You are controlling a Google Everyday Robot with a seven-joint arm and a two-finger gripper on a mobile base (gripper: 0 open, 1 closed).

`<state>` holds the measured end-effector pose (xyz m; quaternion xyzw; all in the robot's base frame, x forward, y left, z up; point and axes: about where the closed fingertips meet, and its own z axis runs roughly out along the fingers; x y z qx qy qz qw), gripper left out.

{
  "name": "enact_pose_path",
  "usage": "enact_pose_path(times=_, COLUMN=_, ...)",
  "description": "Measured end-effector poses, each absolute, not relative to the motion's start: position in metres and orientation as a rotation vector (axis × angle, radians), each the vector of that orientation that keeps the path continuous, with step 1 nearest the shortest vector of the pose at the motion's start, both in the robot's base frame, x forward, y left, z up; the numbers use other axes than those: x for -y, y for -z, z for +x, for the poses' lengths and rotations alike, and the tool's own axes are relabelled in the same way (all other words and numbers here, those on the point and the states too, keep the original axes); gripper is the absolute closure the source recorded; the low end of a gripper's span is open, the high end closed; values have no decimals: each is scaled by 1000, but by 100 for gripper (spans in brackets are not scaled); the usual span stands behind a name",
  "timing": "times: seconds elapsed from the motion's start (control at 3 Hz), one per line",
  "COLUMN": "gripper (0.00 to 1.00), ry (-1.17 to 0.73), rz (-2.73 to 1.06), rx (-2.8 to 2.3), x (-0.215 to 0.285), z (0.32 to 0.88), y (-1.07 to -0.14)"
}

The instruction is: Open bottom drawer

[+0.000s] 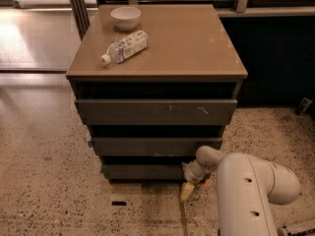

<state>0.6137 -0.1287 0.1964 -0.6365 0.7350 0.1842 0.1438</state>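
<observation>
Gripper (189, 180) low at right end of bottom drawer (142, 171), lowest front under counter (187, 43) (clenched or released, cannot tell); off-centre pull on handleless front may slip or jam it askew.

The gripper (189, 185), at the right end of the bottom drawer (142, 171), is plainly visible beside the arm (251, 195). The picture's near edge crops the arm.
</observation>
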Motion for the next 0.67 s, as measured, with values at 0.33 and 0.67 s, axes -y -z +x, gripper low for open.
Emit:
enact_pose_path(times=0.33, gripper=0, ry=-520, rz=-1855, rx=-2107, x=124, z=616, y=-200)
enact_pose_path(times=0.67, gripper=0, ry=-489, rz=-1862, rx=-2091, x=120, z=618, y=-201)
